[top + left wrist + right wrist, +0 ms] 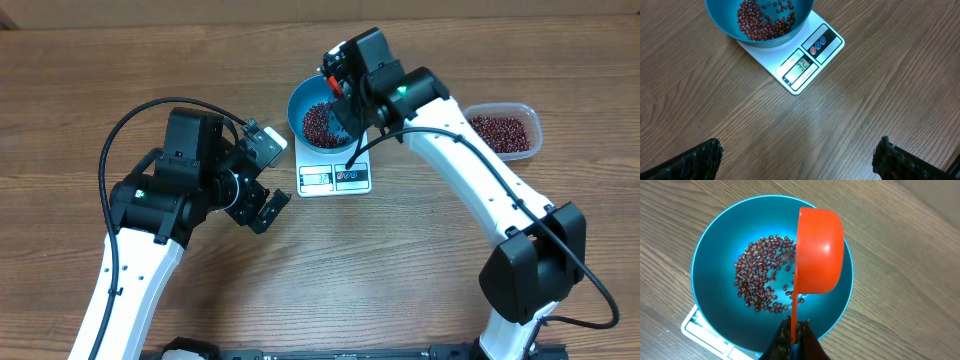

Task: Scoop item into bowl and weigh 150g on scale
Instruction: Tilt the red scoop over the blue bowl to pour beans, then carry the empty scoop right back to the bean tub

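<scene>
Bearing the scale (335, 178) — wood-grain table (80, 70).

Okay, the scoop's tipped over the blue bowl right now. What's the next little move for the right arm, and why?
Probably keep the red scoop tipped over the bowl to pour out more beans. The right gripper holds it tipped over the bowl and beans are still falling from it, while the beans cover only part of the bowl's floor, likely well short of the target.

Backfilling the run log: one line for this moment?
right gripper shut on red scoop, tipped over bowl | left gripper open, empty | bowl on scale, holding beans
</scene>
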